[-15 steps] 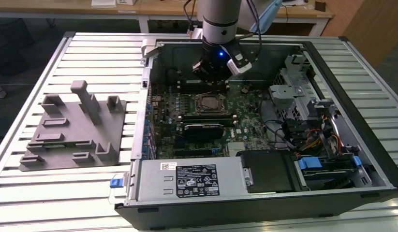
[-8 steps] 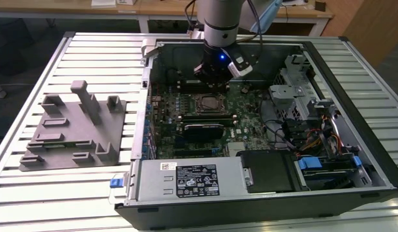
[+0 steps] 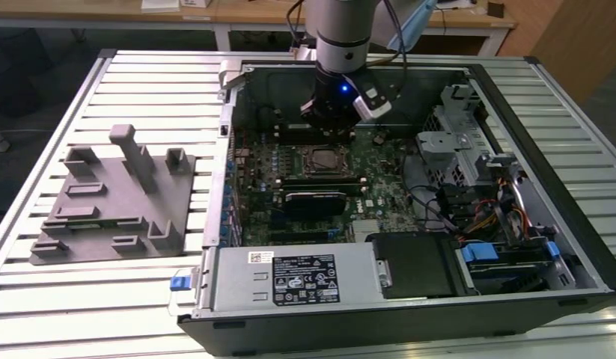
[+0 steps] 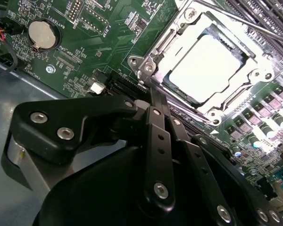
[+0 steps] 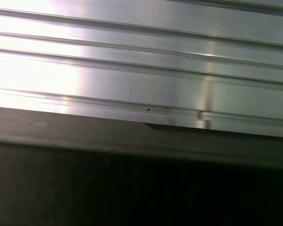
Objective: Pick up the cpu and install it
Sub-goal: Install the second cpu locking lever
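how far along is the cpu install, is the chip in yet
Largely done, it seems: in the second wrist view the pale silver square cpu lies flat inside the metal socket frame on the green motherboard. The black gripper sits just beside the socket, holding nothing visible. In the exterior view the arm is over the open computer case. Whether the socket is latched is unclear.

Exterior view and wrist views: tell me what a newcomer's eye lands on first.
The open computer case on the slatted table, with the arm's gripper reaching down over the motherboard. In the second wrist view, the bright silver cpu sits in its socket frame. A grey fixture plate lies at the exterior view's left.
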{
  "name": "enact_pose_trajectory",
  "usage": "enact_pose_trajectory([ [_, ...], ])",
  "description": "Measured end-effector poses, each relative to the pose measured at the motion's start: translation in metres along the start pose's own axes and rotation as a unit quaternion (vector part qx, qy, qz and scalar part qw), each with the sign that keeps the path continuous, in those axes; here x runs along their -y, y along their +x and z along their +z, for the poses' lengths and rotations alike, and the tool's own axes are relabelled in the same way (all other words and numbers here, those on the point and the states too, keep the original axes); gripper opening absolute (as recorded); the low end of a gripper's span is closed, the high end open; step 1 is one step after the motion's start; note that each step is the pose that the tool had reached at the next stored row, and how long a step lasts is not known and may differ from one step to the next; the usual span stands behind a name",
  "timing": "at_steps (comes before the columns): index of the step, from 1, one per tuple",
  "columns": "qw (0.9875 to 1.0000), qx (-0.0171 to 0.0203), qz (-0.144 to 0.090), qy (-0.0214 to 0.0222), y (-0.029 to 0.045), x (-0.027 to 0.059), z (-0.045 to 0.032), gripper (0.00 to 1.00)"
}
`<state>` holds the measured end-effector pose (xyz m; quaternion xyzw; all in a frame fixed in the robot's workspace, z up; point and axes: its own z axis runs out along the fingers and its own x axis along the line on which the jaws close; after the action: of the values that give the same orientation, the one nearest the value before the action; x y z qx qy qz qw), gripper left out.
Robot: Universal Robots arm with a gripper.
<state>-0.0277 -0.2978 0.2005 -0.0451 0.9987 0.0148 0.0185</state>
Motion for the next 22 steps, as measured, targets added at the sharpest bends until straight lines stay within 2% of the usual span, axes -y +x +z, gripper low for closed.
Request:
enact_pose_trajectory([
  [4, 1.0000, -0.0006, 0.000, 0.0056, 0.0000, 0.0000, -0.0015, 0.11],
  [10, 1.0000, -0.0006, 0.000, 0.0068, -0.0001, 0.0000, -0.0026, 0.11],
  [13, 0.9999, -0.0012, 0.000, 0.0121, -0.0003, 0.0000, -0.0020, 0.11],
  [18, 0.9997, -0.0023, -0.001, 0.0247, -0.0009, 0.0001, 0.0005, 0.11],
  [22, 0.9996, -0.0028, -0.001, 0.0294, -0.0014, 0.0002, 0.0021, 0.11],
])
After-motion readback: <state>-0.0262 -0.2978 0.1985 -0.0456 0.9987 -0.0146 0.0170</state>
